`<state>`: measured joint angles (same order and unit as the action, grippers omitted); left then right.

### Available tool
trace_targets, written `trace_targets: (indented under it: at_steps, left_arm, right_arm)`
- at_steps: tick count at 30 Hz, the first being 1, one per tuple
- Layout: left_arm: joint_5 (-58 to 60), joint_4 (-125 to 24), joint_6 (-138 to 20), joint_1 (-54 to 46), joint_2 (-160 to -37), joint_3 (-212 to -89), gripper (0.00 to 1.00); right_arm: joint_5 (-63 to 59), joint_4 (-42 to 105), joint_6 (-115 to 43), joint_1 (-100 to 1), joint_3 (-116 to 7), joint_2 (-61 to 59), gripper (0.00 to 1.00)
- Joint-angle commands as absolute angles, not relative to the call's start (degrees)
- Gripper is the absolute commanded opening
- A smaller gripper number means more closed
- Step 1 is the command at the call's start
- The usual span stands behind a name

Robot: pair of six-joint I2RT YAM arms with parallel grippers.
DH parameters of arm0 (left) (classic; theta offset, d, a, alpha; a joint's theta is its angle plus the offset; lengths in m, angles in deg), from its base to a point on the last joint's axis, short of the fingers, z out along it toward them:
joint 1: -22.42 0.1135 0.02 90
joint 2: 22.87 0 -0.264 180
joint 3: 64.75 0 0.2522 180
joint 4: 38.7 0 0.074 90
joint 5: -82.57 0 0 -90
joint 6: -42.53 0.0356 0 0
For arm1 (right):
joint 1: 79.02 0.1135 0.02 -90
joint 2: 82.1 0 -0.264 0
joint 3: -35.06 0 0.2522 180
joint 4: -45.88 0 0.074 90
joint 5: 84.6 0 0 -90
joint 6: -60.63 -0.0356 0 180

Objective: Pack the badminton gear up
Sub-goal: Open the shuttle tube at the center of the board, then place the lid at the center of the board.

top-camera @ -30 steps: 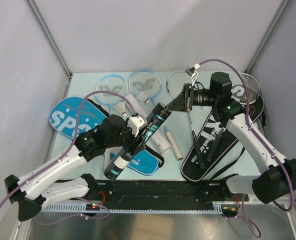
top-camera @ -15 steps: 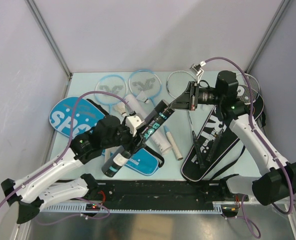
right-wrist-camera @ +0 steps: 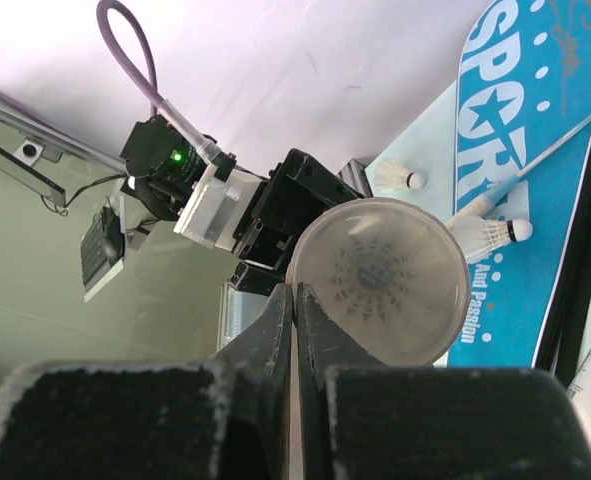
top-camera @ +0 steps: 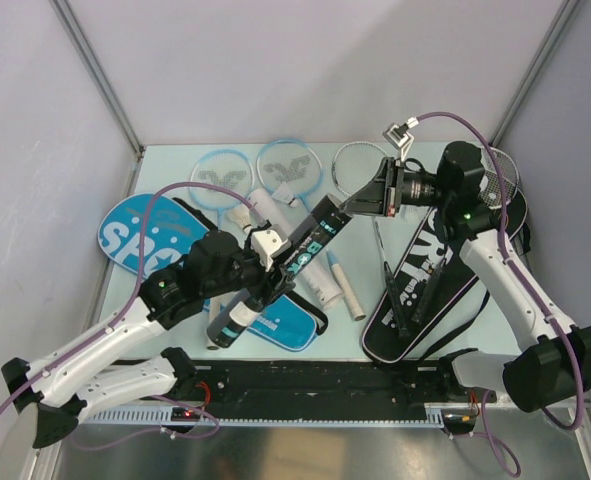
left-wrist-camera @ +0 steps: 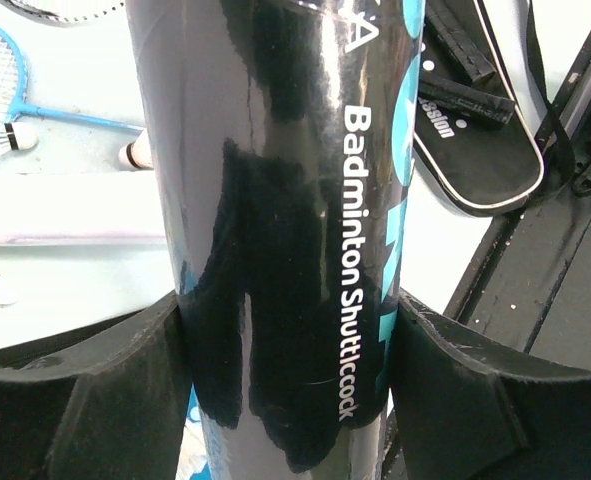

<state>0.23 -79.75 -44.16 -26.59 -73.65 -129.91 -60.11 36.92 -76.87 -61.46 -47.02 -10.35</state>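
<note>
My left gripper (top-camera: 263, 278) (left-wrist-camera: 290, 335) is shut on the black "Badminton Shuttlecock" tube (top-camera: 297, 252) (left-wrist-camera: 275, 200) and holds it tilted above the table. My right gripper (top-camera: 353, 207) (right-wrist-camera: 295, 300) is at the tube's upper end, its jaws pinched on the rim of the translucent cap (right-wrist-camera: 380, 280). Two light-blue rackets (top-camera: 220, 176) and two silver rackets (top-camera: 360, 163) lie at the back. A white tube and shuttlecocks (top-camera: 240, 217) (right-wrist-camera: 490, 235) lie mid-table. The blue SPORT cover (top-camera: 135, 232) (right-wrist-camera: 515, 150) lies left, the black cover (top-camera: 420, 290) right.
The lower end of the blue cover (top-camera: 287, 327) lies under the held tube. A black rail (top-camera: 305, 385) runs along the near edge. Grey walls with metal posts (top-camera: 100, 75) close in the back and sides.
The tube's upper end has risen slightly toward the back right with my right gripper at it. My left arm has shifted a little with the tube still held.
</note>
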Motion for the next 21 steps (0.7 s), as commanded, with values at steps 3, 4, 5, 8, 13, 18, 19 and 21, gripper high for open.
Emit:
trace_targets:
  at_steps: [3, 4, 5, 8, 13, 18, 19, 21]
  left_arm:
    - [-3.7, -83.0, -43.4, -26.4, -72.7, -128.9, 0.49]
    - [-3.7, -83.0, -43.4, -26.4, -72.6, -128.9, 0.49]
    - [-3.6, -83.0, -43.4, -26.4, -72.5, -128.8, 0.49]
    - [-3.7, -83.0, -43.4, -26.4, -72.2, -128.7, 0.49]
    - [-3.8, -83.0, -43.4, -26.4, -72.1, -128.6, 0.49]
    - [-3.9, -83.1, -43.6, -26.4, -72.0, -128.9, 0.49]
    - [-4.0, -83.1, -43.7, -26.4, -71.9, -129.0, 0.49]
    - [-4.5, -83.1, -43.9, -26.4, -71.4, -129.1, 0.49]
  right_arm:
    - [-59.9, 42.4, -81.6, -64.4, -48.1, -14.2, 0.00]
    - [-59.8, 42.5, -81.8, -64.6, -48.1, -14.4, 0.00]
    - [-59.7, 42.6, -82.0, -64.8, -48.1, -14.5, 0.00]
    - [-59.3, 42.7, -82.5, -65.2, -48.1, -14.9, 0.00]
    - [-58.9, 43.7, -84.2, -66.0, -48.0, -15.4, 0.00]
    - [-57.6, 42.8, -83.0, -66.5, -48.0, -16.5, 0.00]
    - [-56.8, 41.1, -82.0, -66.6, -48.0, -16.8, 0.00]
    - [-54.2, 37.2, -78.4, -66.9, -48.0, -17.3, 0.00]
